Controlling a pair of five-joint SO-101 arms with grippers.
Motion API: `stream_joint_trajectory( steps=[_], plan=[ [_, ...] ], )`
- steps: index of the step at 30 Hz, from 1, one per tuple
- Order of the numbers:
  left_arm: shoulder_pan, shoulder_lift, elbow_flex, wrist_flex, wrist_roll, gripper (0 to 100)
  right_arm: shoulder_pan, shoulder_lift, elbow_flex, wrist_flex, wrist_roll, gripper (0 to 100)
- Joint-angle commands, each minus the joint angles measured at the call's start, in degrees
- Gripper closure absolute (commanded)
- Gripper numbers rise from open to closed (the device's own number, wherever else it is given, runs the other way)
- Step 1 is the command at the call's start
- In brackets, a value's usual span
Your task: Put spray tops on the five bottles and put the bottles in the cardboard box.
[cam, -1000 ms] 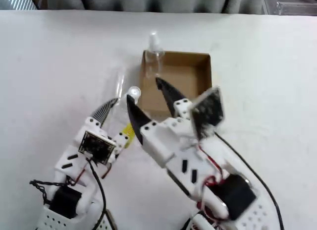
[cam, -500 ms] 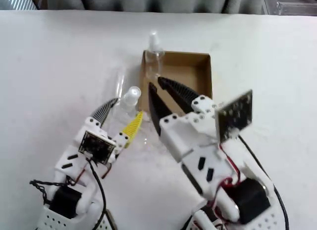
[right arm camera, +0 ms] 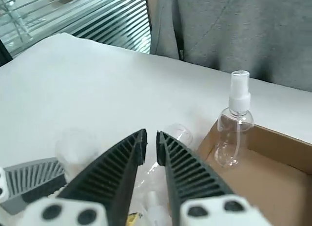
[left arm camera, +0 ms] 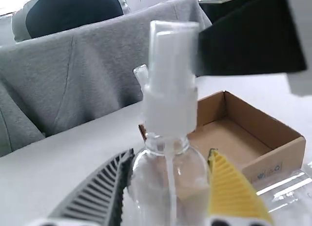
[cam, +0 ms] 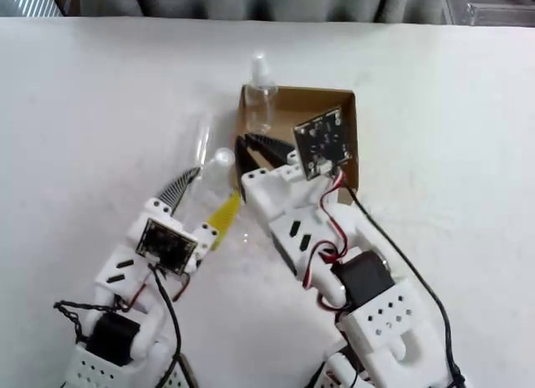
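- Since a second ago the right arm (cam: pixel 292 229) has swung toward the left arm and rolled its wrist, and its black fingers have gone from a wide spread to nearly meeting. The left arm (cam: pixel 134 271) has kept its place.
- Both arms stand on the white worktop (cam: pixel 100 95), which also carries the box.
- The right arm stretches from the near right side diagonally to the box's near left corner, with its wrist camera board over the box.
- The left arm reaches from the near left side, angled toward the same corner.
- The cardboard box (cam: pixel 305 112) lies open just beyond both arms.
- The right end effector (cam: pixel 244 140) has its fingers all but pressed together, with a thin slit between them and nothing in it. In the left wrist view one black finger sits right beside the spray head; I cannot tell whether they touch.
- The left end effector (cam: pixel 216 183) pinches the held bottle (left arm camera: pixel 168 182) upright between its grey and yellow fingers, just outside the box.
- A second bottle (right arm camera: pixel 235 123), capped, stands upright in the box's far left corner.
- The spray top (left arm camera: pixel 170 84) sits on the held bottle's neck.
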Motion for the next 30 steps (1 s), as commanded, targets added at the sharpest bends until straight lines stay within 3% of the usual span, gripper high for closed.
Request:
stream_joint_trajectory(
  steps=[1,7,11,17,30],
  plan=[
    [0.0,-0.6,-0.8,-1.6,0.2,95,-2.3,-1.3,-0.4,-1.3,0.6,98.2],
    [0.0,-0.6,-0.8,-1.6,0.4,95,-2.5,-1.2,3.6,-1.7,0.6,98.2],
    [0.0,-0.6,-0.8,-1.6,0.4,95,1.1,-1.5,4.5,-1.8,0.6,98.2],
    [0.0,-0.6,-0.9,-1.6,0.4,95,9.2,-1.5,5.0,-0.9,0.7,98.2],
    [-0.1,-0.6,-1.9,-2.9,0.6,95,27.6,-1.5,14.3,12.8,1.3,98.3]
  ],
)
